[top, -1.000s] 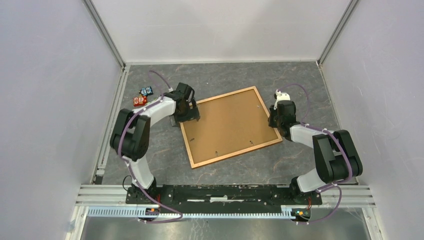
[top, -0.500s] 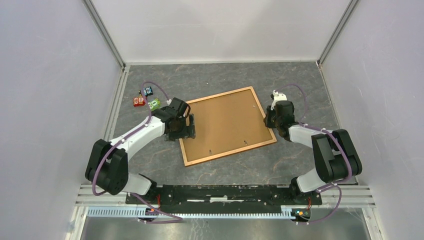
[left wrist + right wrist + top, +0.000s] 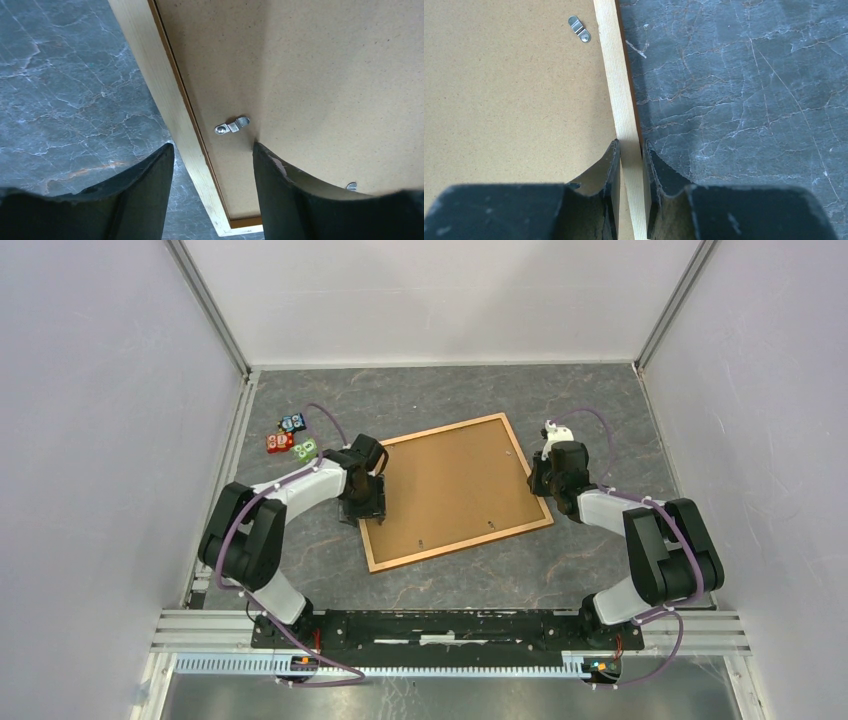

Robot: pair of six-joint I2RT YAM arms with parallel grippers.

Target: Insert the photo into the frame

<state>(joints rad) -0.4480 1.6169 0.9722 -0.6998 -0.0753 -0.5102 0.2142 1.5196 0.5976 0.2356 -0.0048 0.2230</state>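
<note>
The frame [image 3: 455, 490] lies flat on the grey marbled surface [image 3: 450, 390] with its fibreboard back [image 3: 470, 465] facing up, roughly in the middle between the two arms. Its long axis runs left to right across the surface, skewed so that the right end sits farther from the arm bases than the left end; the near left corner points toward the bases. The right hand [image 3: 540, 485] is at the right short side, and the right wrist view shows this hand [image 3: 630, 150] clenched on the light wooden rail, one finger on the back side and one on the marble side, both touching the wood. A metal turn clip [image 3: 579, 28] sits on the back just inside that rail. The left hand [image 3: 365, 502] is at the left short side. In the left wrist view this hand [image 3: 212, 155] is released, its fingers spread wider than the rail and straddling it: one over the marble, the other over the back, beside another clip [image 3: 231, 125] near the frame's corner. A few small coloured blocks [image 3: 291, 436] rest on the surface well to the left of the frame, near the left wall.
</note>
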